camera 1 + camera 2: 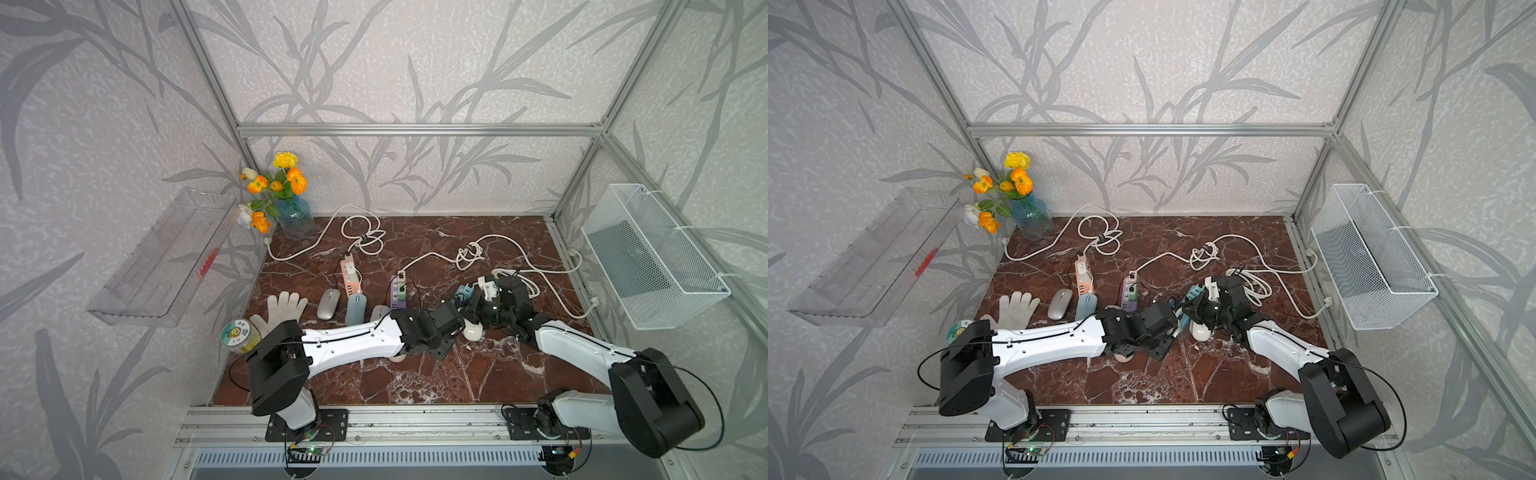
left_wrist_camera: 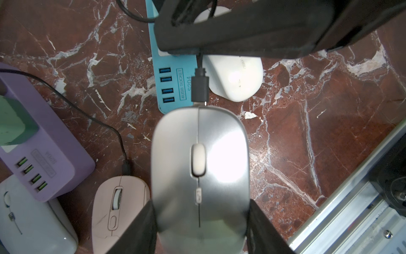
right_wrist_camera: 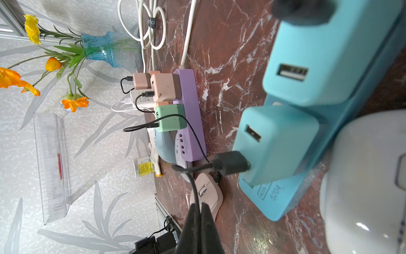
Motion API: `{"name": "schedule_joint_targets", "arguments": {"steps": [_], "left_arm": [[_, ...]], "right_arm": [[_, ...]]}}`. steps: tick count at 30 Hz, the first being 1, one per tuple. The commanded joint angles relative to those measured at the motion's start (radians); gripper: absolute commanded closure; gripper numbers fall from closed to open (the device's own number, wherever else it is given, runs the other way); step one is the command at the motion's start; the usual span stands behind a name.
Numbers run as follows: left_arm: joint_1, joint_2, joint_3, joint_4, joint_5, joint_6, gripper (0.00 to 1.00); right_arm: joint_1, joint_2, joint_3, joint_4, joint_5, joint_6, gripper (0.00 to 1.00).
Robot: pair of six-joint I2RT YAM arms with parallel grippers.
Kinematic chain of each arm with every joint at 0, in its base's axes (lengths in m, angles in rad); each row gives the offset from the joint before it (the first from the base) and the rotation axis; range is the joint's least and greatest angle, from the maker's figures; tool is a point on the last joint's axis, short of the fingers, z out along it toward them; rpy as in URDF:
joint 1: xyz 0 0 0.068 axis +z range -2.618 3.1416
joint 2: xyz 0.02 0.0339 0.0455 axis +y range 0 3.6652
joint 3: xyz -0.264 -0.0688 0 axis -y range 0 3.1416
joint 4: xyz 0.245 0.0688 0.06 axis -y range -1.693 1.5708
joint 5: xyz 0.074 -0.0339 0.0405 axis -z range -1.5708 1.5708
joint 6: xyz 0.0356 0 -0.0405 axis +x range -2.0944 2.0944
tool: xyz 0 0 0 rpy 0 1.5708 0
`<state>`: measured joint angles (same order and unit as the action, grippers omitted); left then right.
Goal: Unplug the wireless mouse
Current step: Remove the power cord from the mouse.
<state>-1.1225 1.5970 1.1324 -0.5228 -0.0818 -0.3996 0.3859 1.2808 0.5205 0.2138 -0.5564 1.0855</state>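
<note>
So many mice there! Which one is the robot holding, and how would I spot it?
On the marble table, find the turquoise power strip right of centre. At its near end the left gripper clasps the silver mouse. Its neighbours are a white mouse and a pink mouse; only this one is held.

A white glove point(image 1: 286, 309) lies beside a jar point(image 1: 239, 336); a blue vase point(image 1: 296, 220) holds flowers point(image 1: 286, 178).

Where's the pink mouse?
In the left wrist view, the pink mouse lies mid-table by the purple power strip, beside the silver mouse in the left claw.
</note>
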Motion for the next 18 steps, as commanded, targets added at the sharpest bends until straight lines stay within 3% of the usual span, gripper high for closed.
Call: {"name": "schedule_joint_targets", "arguments": {"steps": [1,12,18], "left_arm": [[0.003,-0.064,-0.043,-0.066,0.034,-0.004,1.0],[0.0,-0.081,-0.106,-0.103,0.121,-0.019,1.0],[-0.005,-0.084,-0.118,-0.108,0.108,-0.054,1.0]], "right_arm": [[-0.004,-0.025,0.022,-0.02,0.076,-0.012,1.0],[-0.004,-0.05,0.009,0.015,0.183,0.02,1.0],[-0.004,-0.039,0.004,0.069,0.232,0.051,1.0]]}}
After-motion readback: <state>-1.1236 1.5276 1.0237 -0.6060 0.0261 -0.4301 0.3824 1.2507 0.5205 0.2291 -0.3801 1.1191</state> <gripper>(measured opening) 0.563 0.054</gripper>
